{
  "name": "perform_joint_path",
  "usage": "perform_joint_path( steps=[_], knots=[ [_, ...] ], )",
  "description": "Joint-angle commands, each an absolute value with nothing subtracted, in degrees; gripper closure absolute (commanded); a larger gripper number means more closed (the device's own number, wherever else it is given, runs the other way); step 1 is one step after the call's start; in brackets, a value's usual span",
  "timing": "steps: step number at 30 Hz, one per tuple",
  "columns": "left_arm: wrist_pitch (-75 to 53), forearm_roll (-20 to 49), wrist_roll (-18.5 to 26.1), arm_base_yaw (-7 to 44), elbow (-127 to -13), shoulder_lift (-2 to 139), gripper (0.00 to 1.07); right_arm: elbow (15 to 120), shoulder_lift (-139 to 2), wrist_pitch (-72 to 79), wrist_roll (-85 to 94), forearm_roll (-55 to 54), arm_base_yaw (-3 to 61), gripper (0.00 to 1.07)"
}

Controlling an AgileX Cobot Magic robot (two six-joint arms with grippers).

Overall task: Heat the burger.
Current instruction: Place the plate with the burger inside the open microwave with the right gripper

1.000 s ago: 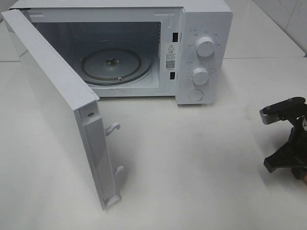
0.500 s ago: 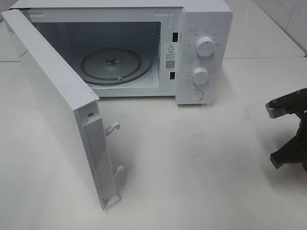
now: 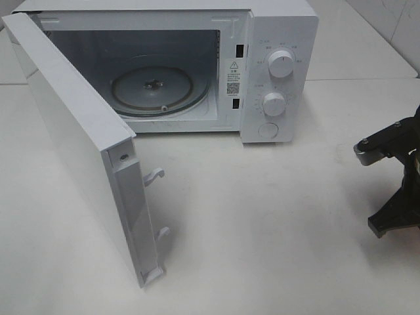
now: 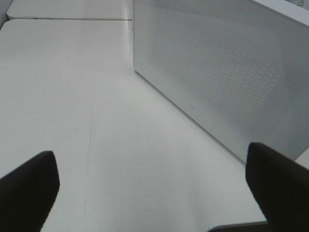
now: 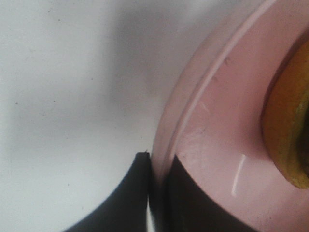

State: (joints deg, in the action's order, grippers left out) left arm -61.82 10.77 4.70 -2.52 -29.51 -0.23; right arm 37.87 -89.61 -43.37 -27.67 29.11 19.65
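In the right wrist view my right gripper (image 5: 157, 166) is shut on the rim of a pink plate (image 5: 212, 125); one dark finger lies inside the plate and the other outside its edge. The burger (image 5: 287, 125) sits on that plate, showing only as a golden-brown bun edge. In the high view only part of the right arm (image 3: 394, 190) shows at the right edge, with a sliver of the plate below it and the burger out of frame. My left gripper (image 4: 154, 193) is open, nothing between its fingers, beside the open microwave door (image 4: 227, 72).
The white microwave (image 3: 275, 39) stands at the back with its door (image 3: 85, 151) swung wide open toward the front left. Its glass turntable (image 3: 157, 88) is bare. Two knobs and a button sit on its right panel. White tabletop (image 3: 262, 216) spreads in front.
The right arm at the right edge has shifted slightly and sits a little higher. The microwave and its door have not moved.
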Motion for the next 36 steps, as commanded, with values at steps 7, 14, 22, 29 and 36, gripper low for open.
perform_joint_path(
  steps=[7, 14, 22, 29, 36],
  knots=[
    [-61.3, 11.0, 4.5, -2.8, -29.5, -1.2, 0.09, 35.2, -81.4, -47.4, -28.1, 32.7, 25.1, 1.07],
    [-61.3, 11.0, 4.5, -2.8, -29.5, -1.2, 0.09, 32.1, -76.9, -49.7, -28.2, 32.2, 30.3, 1.07],
    [-61.3, 11.0, 4.5, -2.8, -29.5, -1.2, 0.09, 31.6, -74.8, -53.7, -28.0, 32.2, 36.3, 1.07],
    [-61.3, 11.0, 4.5, -2.8, -29.5, -1.2, 0.09, 31.6, -74.8, -53.8, -27.8, 32.3, 41.8, 1.07],
    [-61.3, 11.0, 4.5, -2.8, -29.5, -1.2, 0.09, 31.6, -74.8, -53.8, -27.3, 32.4, 48.0, 1.07]
  ],
)
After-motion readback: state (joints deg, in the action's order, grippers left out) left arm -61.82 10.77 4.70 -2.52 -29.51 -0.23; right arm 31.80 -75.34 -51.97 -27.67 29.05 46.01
